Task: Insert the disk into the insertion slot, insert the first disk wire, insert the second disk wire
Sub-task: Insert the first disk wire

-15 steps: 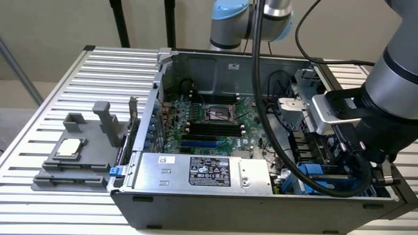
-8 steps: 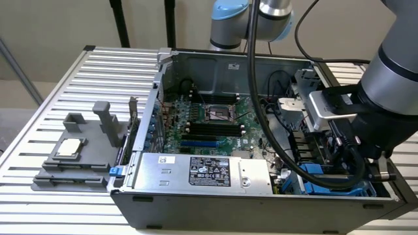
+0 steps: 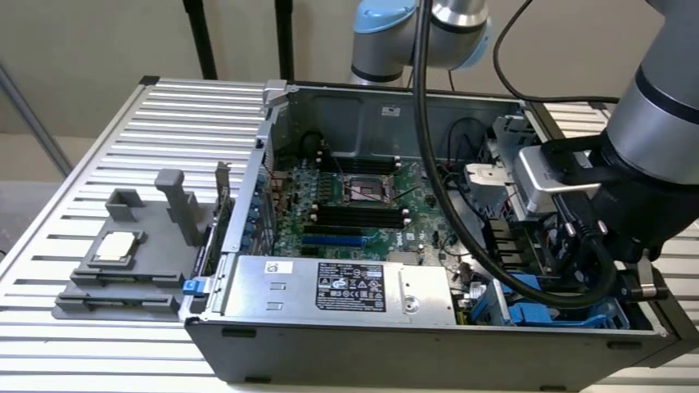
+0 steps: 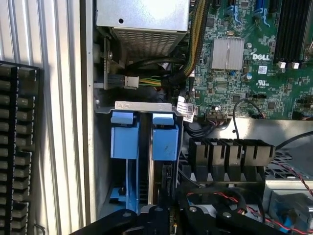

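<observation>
My gripper [image 3: 607,282] is down inside the open computer case [image 3: 361,360], at the lower right of the exterior view, just above the blue plastic of the drive cage [image 3: 543,304]. My arm and its black cables [image 3: 459,221] cross the right side of the case.

In the wrist view my gripper [image 4: 164,215] hangs right over the disk [image 4: 165,143]. The disk stands edge-on in its bright blue frame, seated in the insertion slot [image 4: 146,169] of the cage. A second blue frame [image 4: 122,142] stands just beside it, in the neighbouring bay. Whether my gripper is spread, pressed together or pinching the disk's edge I cannot tell.

A metal lip [image 4: 144,105] runs across the far end of both bays. Past it lies a cable bundle [image 4: 161,81] with a black and a white connector [image 4: 132,82], apart from the disk.

The silver power supply [image 3: 333,286] with its black label sits at the lower centre of the exterior view, and the green motherboard [image 3: 361,205] lies behind it. Outside the case, on the slatted table [image 3: 131,147] at the exterior view's left, stands a grey fixture [image 3: 131,262].
</observation>
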You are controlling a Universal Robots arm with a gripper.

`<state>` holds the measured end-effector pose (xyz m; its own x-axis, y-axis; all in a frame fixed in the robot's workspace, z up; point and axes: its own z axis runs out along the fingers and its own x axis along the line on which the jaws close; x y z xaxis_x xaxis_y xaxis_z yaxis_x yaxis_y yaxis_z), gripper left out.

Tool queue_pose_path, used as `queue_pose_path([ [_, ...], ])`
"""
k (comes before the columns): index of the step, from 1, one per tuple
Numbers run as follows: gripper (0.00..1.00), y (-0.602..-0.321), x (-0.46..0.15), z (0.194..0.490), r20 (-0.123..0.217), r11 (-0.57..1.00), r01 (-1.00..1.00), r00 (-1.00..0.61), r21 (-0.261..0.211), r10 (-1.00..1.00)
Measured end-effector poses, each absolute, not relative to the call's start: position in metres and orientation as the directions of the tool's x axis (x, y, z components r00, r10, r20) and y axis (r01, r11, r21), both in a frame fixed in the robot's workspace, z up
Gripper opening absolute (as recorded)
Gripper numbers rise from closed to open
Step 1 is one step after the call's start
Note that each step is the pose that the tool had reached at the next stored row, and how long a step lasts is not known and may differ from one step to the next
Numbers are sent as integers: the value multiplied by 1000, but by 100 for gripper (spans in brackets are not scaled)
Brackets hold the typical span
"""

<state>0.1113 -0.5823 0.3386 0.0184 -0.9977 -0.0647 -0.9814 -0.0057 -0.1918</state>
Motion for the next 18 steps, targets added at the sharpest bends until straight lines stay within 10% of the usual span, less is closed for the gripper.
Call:
queue_pose_path([
  [18, 18, -582, 113, 334, -64, -5, -981, 18, -191, -998],
])
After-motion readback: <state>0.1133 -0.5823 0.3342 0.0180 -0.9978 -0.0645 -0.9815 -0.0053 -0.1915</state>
